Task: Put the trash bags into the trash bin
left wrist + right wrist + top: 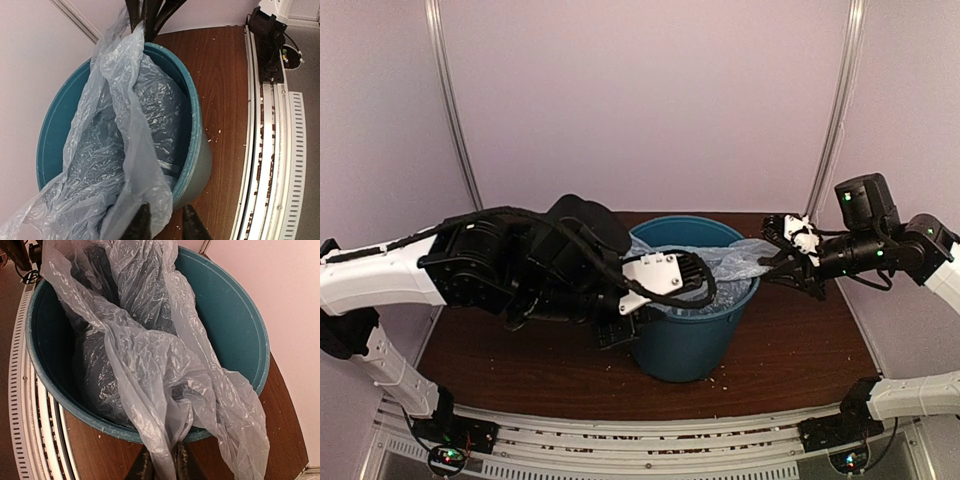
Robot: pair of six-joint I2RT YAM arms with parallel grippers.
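No text, label, brand, number or sign can be read in any of the three views.

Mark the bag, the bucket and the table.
bag (150,355), right wrist view, crinkled middle fold.
bucket (685,345), top view, outer side wall.
table (520,360), top view, bare wood left of bucket.
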